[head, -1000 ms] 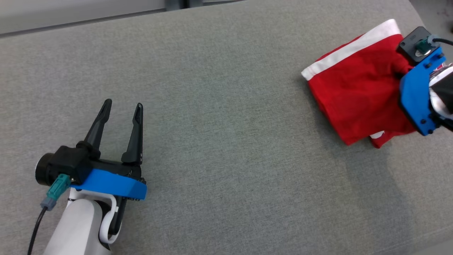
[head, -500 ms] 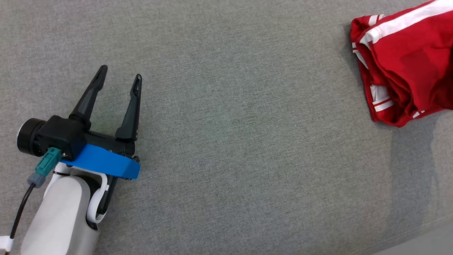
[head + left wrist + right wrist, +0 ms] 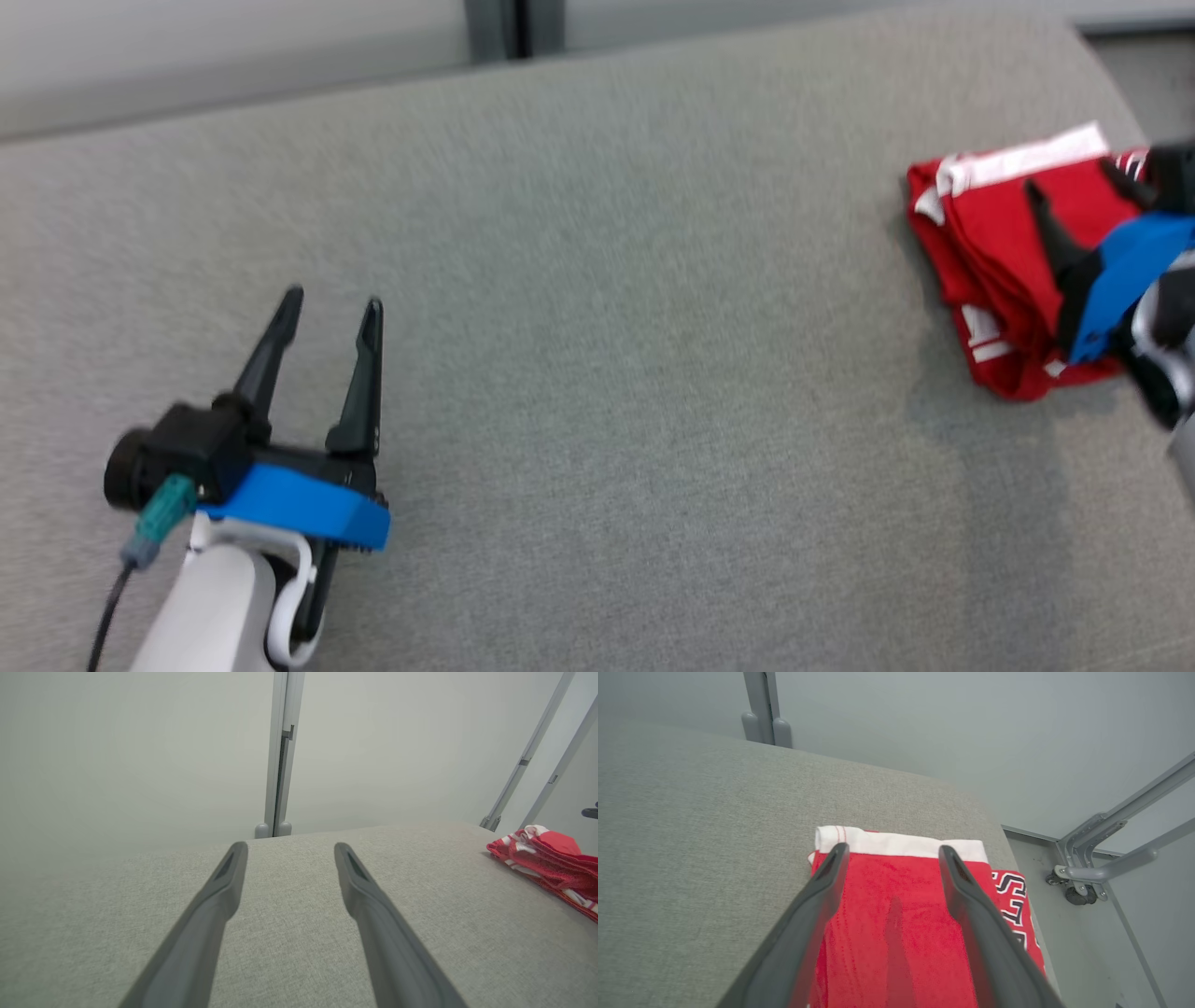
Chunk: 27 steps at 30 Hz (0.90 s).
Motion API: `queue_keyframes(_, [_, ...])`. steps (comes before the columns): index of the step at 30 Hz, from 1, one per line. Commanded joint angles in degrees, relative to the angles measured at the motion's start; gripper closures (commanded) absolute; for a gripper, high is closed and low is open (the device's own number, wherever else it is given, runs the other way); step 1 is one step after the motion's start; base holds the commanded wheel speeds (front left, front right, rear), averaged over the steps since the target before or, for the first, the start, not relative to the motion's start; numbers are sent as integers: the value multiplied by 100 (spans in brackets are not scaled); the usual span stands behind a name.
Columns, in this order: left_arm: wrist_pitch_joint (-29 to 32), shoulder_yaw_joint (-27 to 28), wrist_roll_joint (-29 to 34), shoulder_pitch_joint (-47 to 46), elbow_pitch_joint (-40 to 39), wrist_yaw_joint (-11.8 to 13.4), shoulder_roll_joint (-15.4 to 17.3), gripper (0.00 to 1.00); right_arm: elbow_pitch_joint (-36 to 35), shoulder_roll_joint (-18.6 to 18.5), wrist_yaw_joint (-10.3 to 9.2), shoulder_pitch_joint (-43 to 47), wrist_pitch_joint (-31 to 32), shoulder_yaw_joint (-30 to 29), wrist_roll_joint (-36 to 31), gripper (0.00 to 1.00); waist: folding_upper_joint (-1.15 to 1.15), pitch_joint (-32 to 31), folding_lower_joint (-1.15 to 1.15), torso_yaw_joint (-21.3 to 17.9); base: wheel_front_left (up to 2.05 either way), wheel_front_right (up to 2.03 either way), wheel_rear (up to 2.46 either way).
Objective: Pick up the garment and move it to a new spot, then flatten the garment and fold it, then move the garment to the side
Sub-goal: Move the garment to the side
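The garment [image 3: 999, 243] is a folded red piece with white bands and lettering, lying at the far right end of the grey padded table [image 3: 607, 355]. It shows red in the left wrist view [image 3: 551, 865] and fills the space below my right fingers [image 3: 901, 933]. My right gripper [image 3: 1074, 182] hangs over it, open, nothing between its fingers; in its own view [image 3: 891, 849] the fingers straddle the cloth near its white hem. My left gripper [image 3: 331, 303] rests open at the lower left, far from the garment, over bare table [image 3: 286, 847].
The table's right end curves down just past the garment [image 3: 999, 826]. Beyond it stand metal frame legs with a caster [image 3: 1083, 891] on the floor. A pale wall with a vertical post [image 3: 280, 756] runs behind the table.
My right gripper has let go of the garment and now stands open above it. The garment lies flatter on the table. The head camera has swung about; the left gripper stays open.
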Motion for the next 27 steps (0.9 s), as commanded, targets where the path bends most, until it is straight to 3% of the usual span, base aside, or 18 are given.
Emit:
queue_keyframes(1, [-52,28,-29,123,51,41,-46,0,-90,88,1,209,-91,-63,53,0,0,-260,1,-117,0,0,0])
queue_keyframes(10, [-249,306,-308,933,314,253,-263,0,-2024,773,2,2274,-662,-825,-14,0,0,-1222,1,290,0,0,0])
queue_keyframes(15, [-277,457,-396,1308,400,319,-351,0,-3097,1558,1,3539,-863,-1541,-500,0,0,-1439,1,672,0,0,0])
queue_keyframes(20, [-292,659,-484,1503,446,331,-435,0,-3558,2146,2,4225,-811,-1964,-916,0,0,-1578,1,912,0,0,0])
queue_keyframes(27, [-291,941,-406,1739,348,289,-600,0,-3765,2358,2,4562,-713,-2061,-1220,0,0,-1734,1,1030,0,0,0])
